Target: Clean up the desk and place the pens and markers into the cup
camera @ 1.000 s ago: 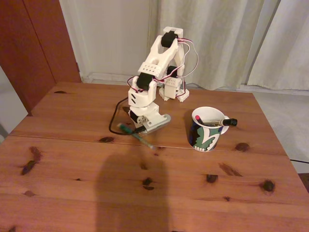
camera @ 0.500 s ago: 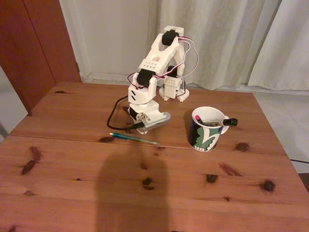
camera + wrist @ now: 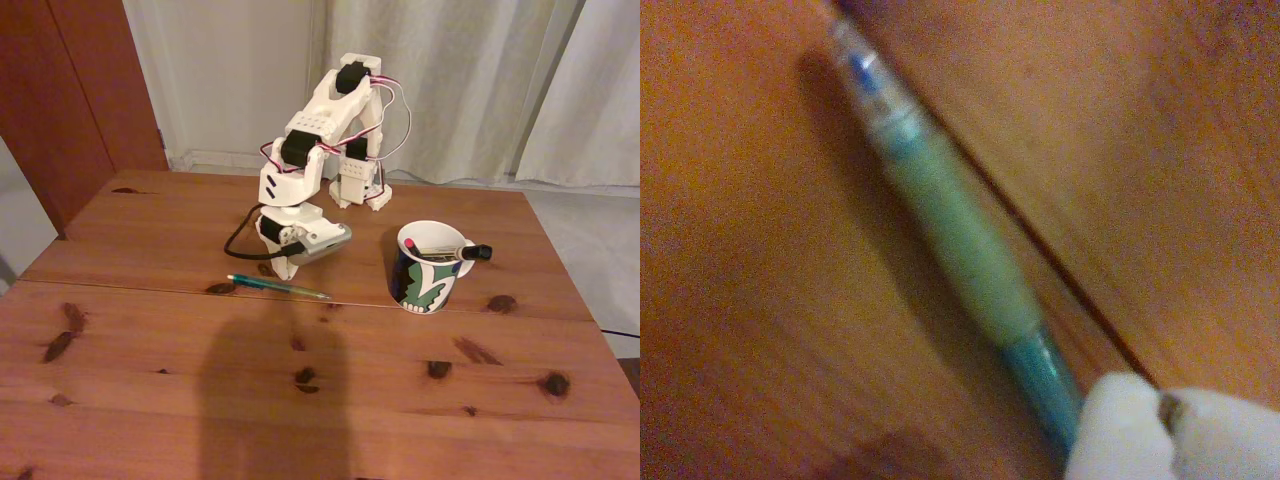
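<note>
Gripper (image 3: 287, 268) sits higher than 0.5 s ago, its tip above the green pen (image 3: 277, 286), which is unmoved since then; 1 s ago the pen was tilted under the jaws. Now it lies flat on the desk (image 3: 150, 400) just behind the seam, long axis running left to right in the fixed view. The jaws are shut. In the wrist view the green pen (image 3: 960, 235) runs diagonally, a white fingertip (image 3: 1120, 430) over its lower end. The cup (image 3: 430, 268) holds 2 other sticks.

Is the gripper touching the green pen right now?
Cannot tell. In the fixed view the gripper hovers right at the green pen; the wrist view is blurred where its fingertip overlaps the pen.
</note>
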You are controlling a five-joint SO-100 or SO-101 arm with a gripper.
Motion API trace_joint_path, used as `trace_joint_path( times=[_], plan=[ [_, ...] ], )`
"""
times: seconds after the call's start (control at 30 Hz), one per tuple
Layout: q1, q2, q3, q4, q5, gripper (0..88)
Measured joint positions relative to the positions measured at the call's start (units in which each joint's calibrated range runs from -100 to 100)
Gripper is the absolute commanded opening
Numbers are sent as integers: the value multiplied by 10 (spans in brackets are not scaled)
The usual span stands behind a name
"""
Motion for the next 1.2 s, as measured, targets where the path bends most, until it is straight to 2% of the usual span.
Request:
trace_joint_path(
  times=[0.27, 0.73, 0.93, 1.2],
  plan=[
    [18, 0, 0, 0, 36, 15],
    [29, 49, -18, 0, 39, 18],
    [29, 57, -20, 0, 39, 138],
    [29, 58, -23, 0, 39, 152]
  ],
)
